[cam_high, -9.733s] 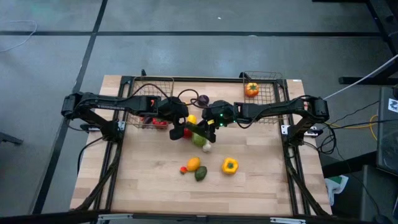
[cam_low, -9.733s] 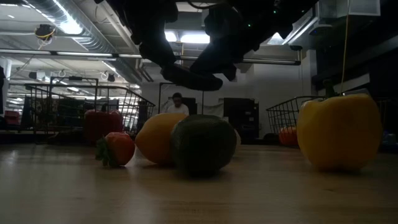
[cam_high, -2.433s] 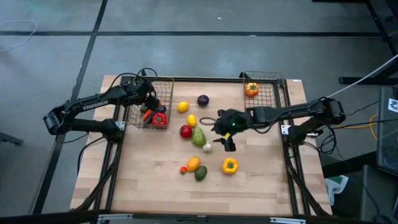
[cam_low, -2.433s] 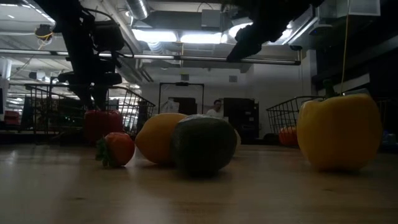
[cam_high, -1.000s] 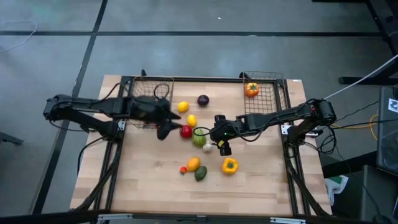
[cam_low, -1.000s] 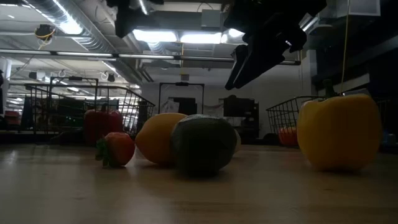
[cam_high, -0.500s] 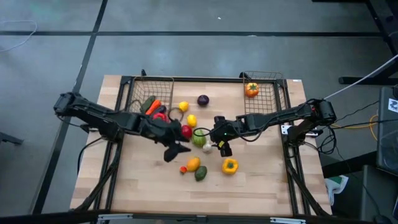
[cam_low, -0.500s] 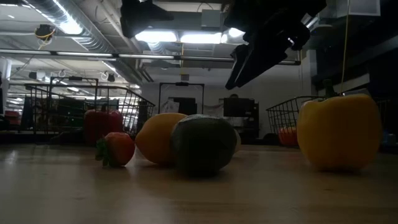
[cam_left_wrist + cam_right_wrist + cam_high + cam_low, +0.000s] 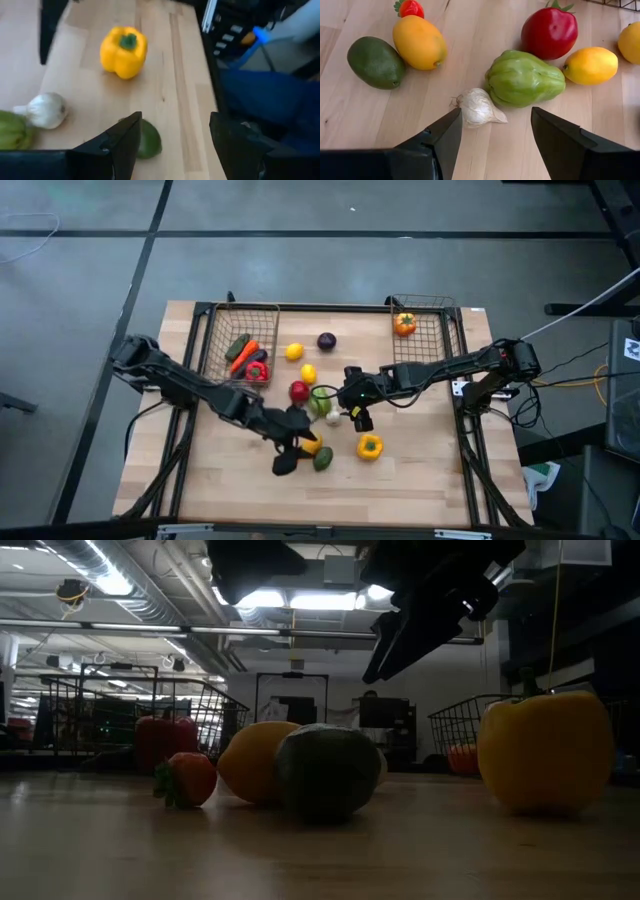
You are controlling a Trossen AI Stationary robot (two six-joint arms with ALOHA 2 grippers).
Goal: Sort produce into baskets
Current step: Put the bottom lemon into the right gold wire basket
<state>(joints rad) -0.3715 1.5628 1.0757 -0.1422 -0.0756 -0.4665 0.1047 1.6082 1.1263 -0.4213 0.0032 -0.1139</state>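
The left basket (image 9: pixel 243 340) at the far left held a cucumber, a carrot and a red pepper. The right basket (image 9: pixel 425 325) held one orange pepper. The left gripper (image 9: pixel 290 452) hung open over the mango (image 9: pixel 323 459). The right gripper (image 9: pixel 357 417) hung open above the white garlic (image 9: pixel 478 107).

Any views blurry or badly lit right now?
Left wrist view: soft with motion blur, the yellow pepper and garlic smeared. Low view: backlit by ceiling lights, so the avocado and both arms overhead read as dark shapes. Right wrist view: sharp and evenly lit on the green squash. High view: even light, no glare on the table.
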